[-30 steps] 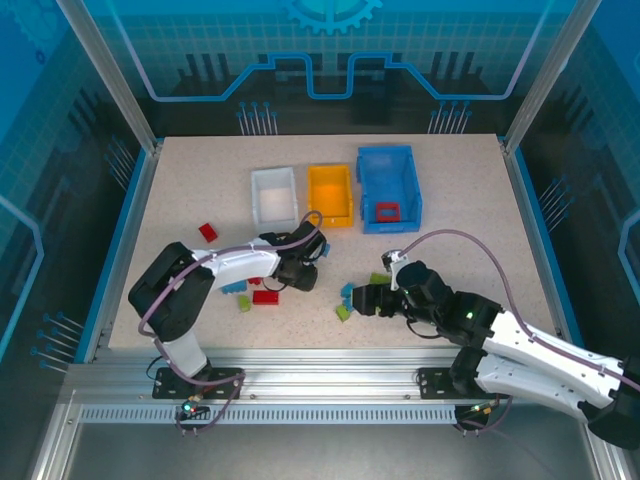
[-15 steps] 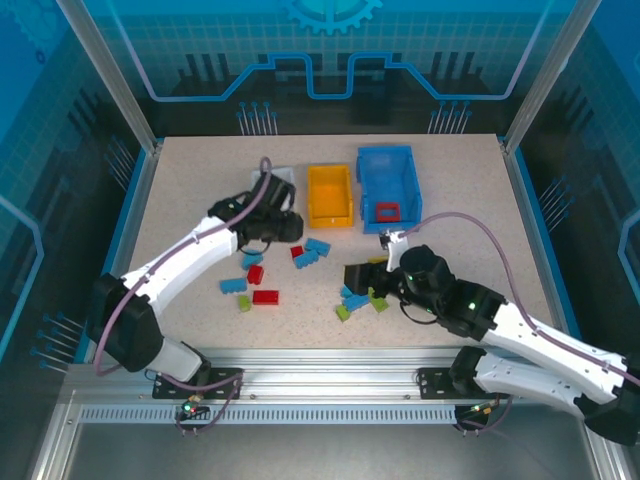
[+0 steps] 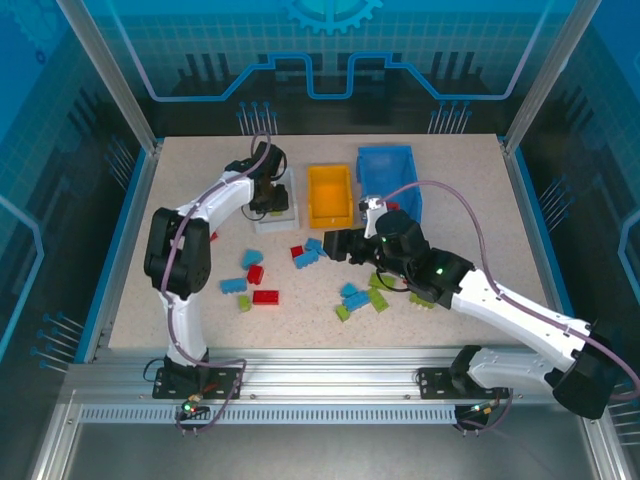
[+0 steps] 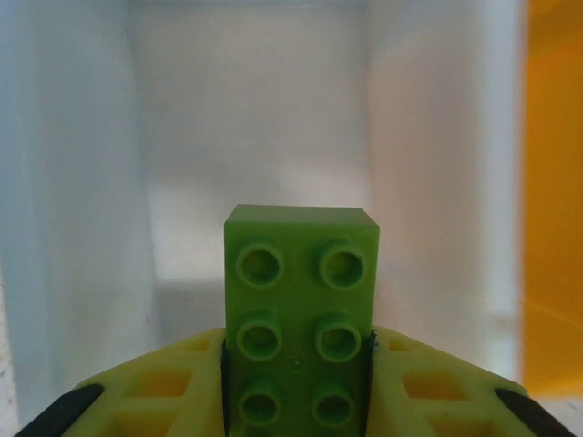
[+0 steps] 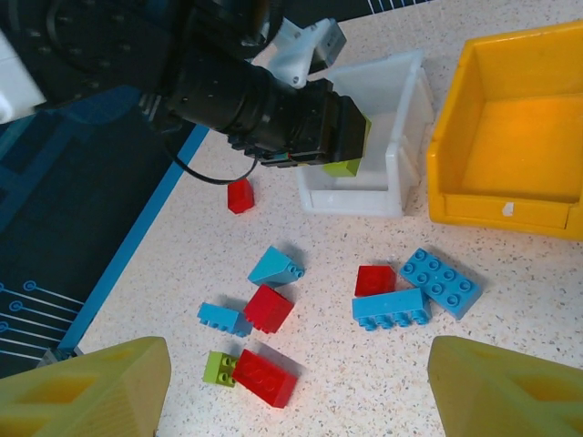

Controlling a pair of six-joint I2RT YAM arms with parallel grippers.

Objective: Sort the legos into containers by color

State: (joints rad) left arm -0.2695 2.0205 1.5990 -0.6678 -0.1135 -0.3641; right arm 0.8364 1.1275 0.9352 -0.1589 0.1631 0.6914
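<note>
Left hand [image 4: 298, 369] clamped on green brick [image 4: 301, 282], long axis pointing straight into white bin [image 4: 264, 118] dead ahead; right hand [image 5: 296, 391] spread open above loose bricks [image 5: 414, 291] on tabletop [image 5: 547, 300].

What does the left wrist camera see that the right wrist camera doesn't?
Left wrist extra: the round studs on the green brick, close up, gripped by the left pincer. Right wrist extra: loose red bricks and blue bricks lying on the table. Both: the green brick held at the white bin, with the orange bin beside it.
</note>
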